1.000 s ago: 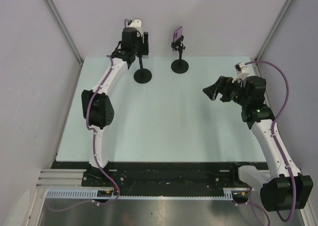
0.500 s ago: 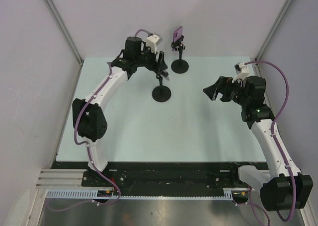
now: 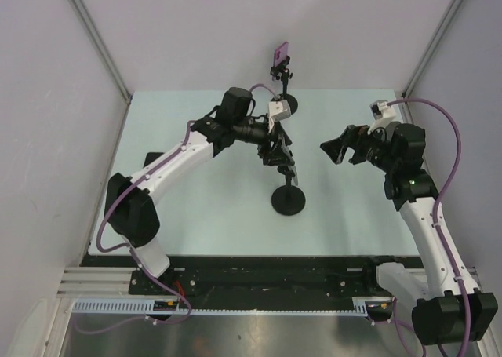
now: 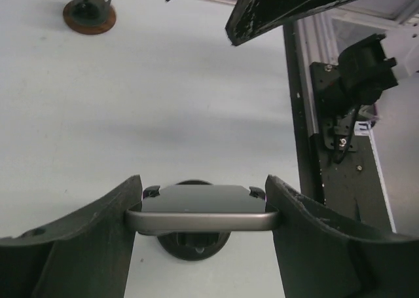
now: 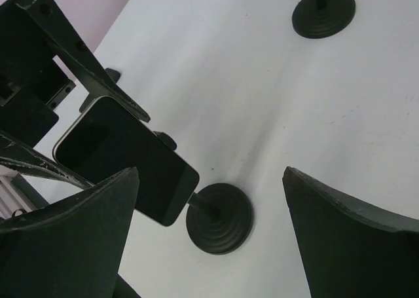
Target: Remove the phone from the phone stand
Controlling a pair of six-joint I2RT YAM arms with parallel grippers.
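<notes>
Left wrist view: slim black glass-faced phone (image 4: 196, 200), atop black round-based stand (image 4: 193, 247), pinched edgewise by left gripper (image 4: 203, 209). Likely light, stiff, slick, breakable; best gripped on those metal sides. At 3 o'clock, right gripper (image 3: 339, 147) spread, empty.

The overhead camera is sitting high behind the arm bases, looking down and forward over the whole pale green bench (image 3: 204, 216) toward the far wall, well back from everything. The left wrist camera is riding tight behind the left hand (image 4: 203, 203), peering between its own fingers at the dark glossy slab phone (image 4: 203, 211) and the black round-based stand (image 4: 193, 242) beneath, facing the right arm's side. The right wrist camera is hanging farther off, gazing past the right hand (image 5: 211, 173) at that same phone and stand from the opposite side. All three views are sharing them, and the second black stand (image 5: 323, 11) too.
</notes>
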